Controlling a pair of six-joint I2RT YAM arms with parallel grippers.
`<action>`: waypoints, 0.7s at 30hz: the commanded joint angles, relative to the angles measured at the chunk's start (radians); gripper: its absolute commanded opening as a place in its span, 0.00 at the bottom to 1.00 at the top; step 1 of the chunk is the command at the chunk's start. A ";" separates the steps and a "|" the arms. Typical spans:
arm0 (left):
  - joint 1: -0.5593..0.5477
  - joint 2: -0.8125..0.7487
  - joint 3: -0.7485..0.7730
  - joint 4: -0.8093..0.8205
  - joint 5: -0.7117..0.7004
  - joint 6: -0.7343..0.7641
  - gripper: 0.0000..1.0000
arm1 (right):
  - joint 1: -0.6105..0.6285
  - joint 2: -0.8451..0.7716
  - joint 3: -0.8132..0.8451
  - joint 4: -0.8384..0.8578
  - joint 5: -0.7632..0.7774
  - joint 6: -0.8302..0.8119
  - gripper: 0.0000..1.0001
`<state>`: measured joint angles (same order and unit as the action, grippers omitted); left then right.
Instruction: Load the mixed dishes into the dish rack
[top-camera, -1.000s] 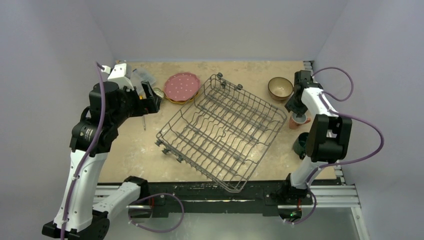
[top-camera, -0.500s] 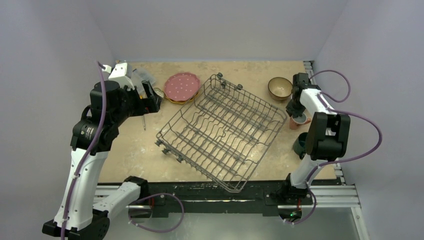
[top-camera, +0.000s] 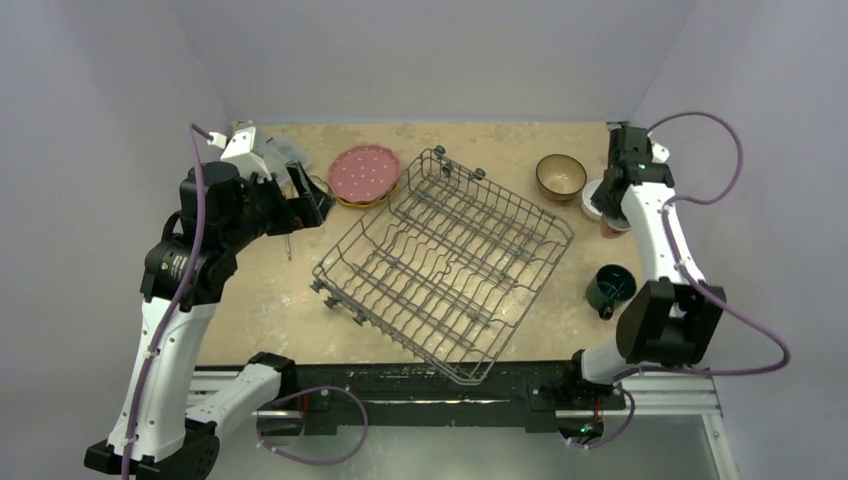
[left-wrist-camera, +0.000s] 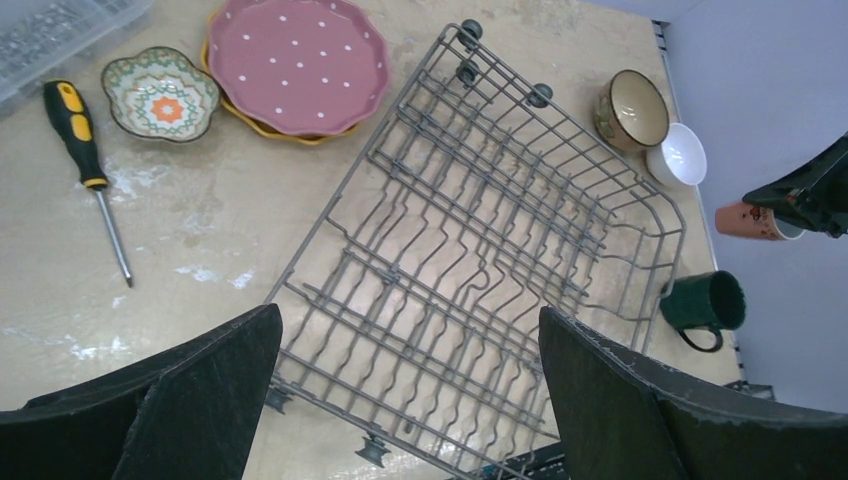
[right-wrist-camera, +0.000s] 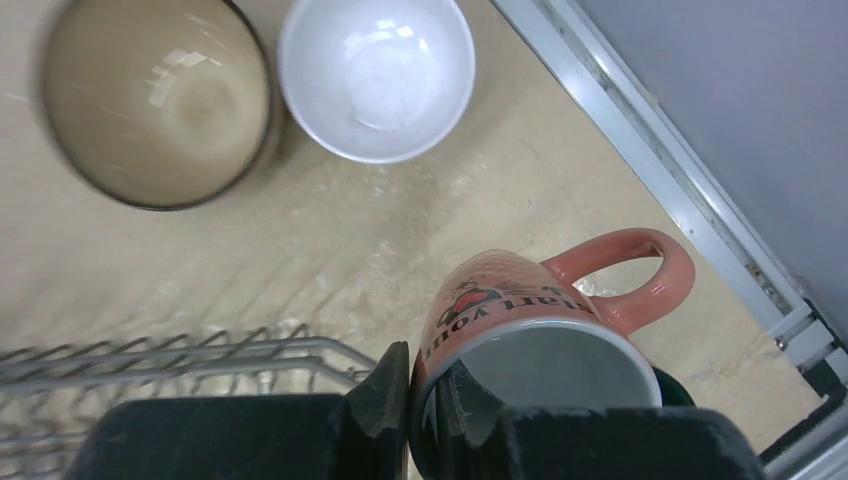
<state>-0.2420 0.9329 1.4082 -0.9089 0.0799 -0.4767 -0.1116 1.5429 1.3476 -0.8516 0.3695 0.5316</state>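
My right gripper is shut on the rim of the red-and-white mug, one finger inside and one outside, holding it tilted above the table at the right edge. Below it sit the white bowl and brown bowl. The grey dish rack lies diagonally mid-table with nothing in it. The dark teal mug stands right of the rack. The pink dotted plate rests on the yellow plate, with the small floral bowl beside them. My left gripper hangs open to the left of the rack.
A yellow-handled screwdriver lies left of the rack, and a clear plastic box stands at the far left corner. A metal rail runs along the table's right edge next to the wall.
The right gripper closed on the mug's rim and lifted it off the table, moving toward the far right. The teal mug and white bowl now show. The left arm stayed put.
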 joint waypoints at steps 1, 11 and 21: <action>0.007 -0.008 0.002 -0.004 0.100 -0.073 0.99 | 0.000 -0.192 0.142 -0.025 -0.134 -0.077 0.00; -0.017 -0.004 -0.211 0.280 0.565 -0.415 0.99 | 0.056 -0.504 -0.113 0.534 -1.252 0.213 0.00; -0.450 0.119 -0.272 0.680 0.359 -0.699 1.00 | 0.142 -0.658 -0.200 0.608 -1.334 0.343 0.00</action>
<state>-0.5621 1.0149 1.1313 -0.4782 0.5312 -1.0359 -0.0128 0.9649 1.1572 -0.3824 -0.8448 0.8165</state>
